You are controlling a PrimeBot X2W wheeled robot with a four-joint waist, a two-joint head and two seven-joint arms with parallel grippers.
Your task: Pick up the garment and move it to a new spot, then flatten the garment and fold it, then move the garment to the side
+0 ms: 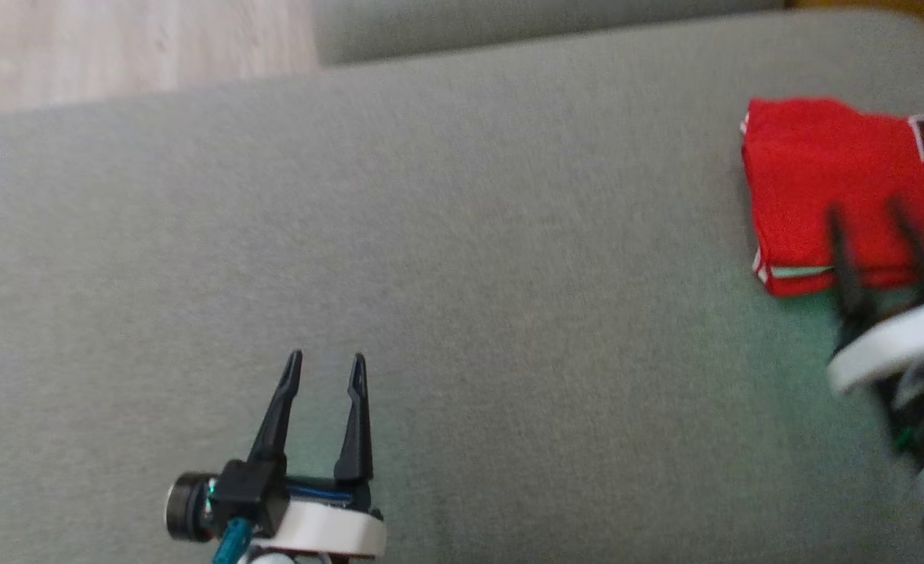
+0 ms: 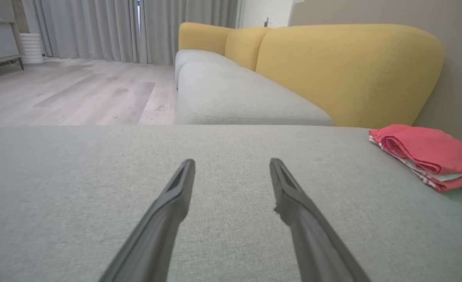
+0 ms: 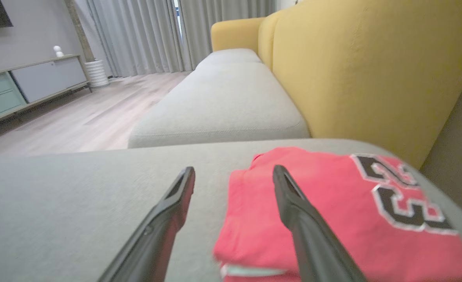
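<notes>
The garment [image 1: 830, 180] is a red jersey with black-and-white numerals, folded into a compact rectangle at the right end of the grey seat cushion [image 1: 462, 258]. It also appears as a pink-red bundle, the garment [image 2: 430, 156], at the far right of the left wrist view. My right gripper [image 1: 865, 219] hovers over the garment's near edge, open, nothing between its fingers. In the right wrist view the garment [image 3: 332, 211] lies under the right gripper [image 3: 234, 172]. My left gripper [image 1: 327, 364] is open over bare cushion at the lower left, far from the garment; the left gripper [image 2: 232, 164] holds nothing.
A yellow sofa backrest [image 2: 348, 70] rises behind the cushion, with more grey seat cushions [image 2: 231, 94] beyond. Pale wood floor [image 1: 117, 47] lies past the cushion's far edge. A low cabinet [image 3: 27, 86] and grey curtains [image 3: 136, 35] stand across the room.
</notes>
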